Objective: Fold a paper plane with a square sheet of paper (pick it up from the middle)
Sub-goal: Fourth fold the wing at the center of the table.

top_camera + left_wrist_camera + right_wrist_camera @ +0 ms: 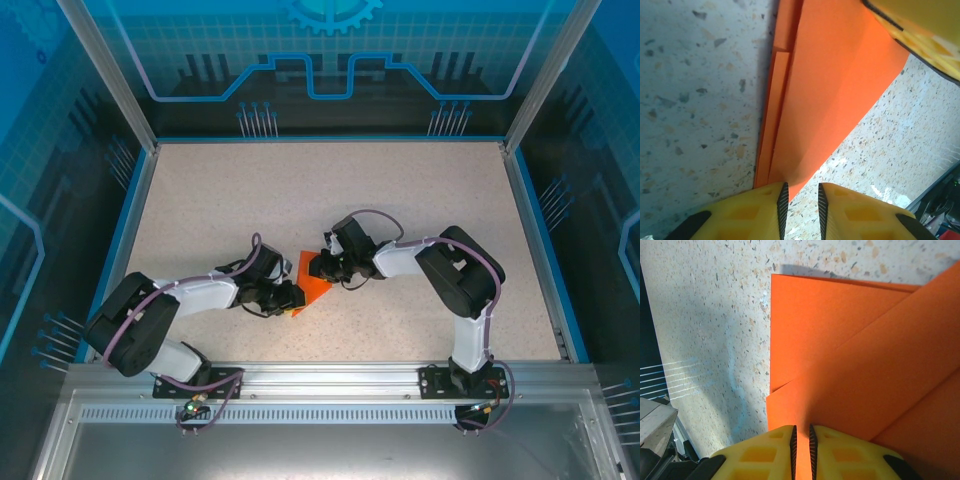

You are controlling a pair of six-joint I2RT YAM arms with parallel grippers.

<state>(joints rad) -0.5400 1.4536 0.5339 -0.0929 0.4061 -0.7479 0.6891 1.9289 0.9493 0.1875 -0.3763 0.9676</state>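
currently the orange paper (317,288), folded into a pointed wedge, lies on the bench (400,190) between the two arms. the right tool (801,432) is slightly open over its layers. the left tool (800,195) stands slightly spread, with the paper's tip at its mouth.

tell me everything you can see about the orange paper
The orange paper is thin and folded into a pointed wedge of overlapping layers with diagonal creases. It is midway across the table, between the arms. The right gripper has its jaws slightly open over the layers; the narrow tip reaches the left gripper, whose jaws stand slightly apart, grip unclear.
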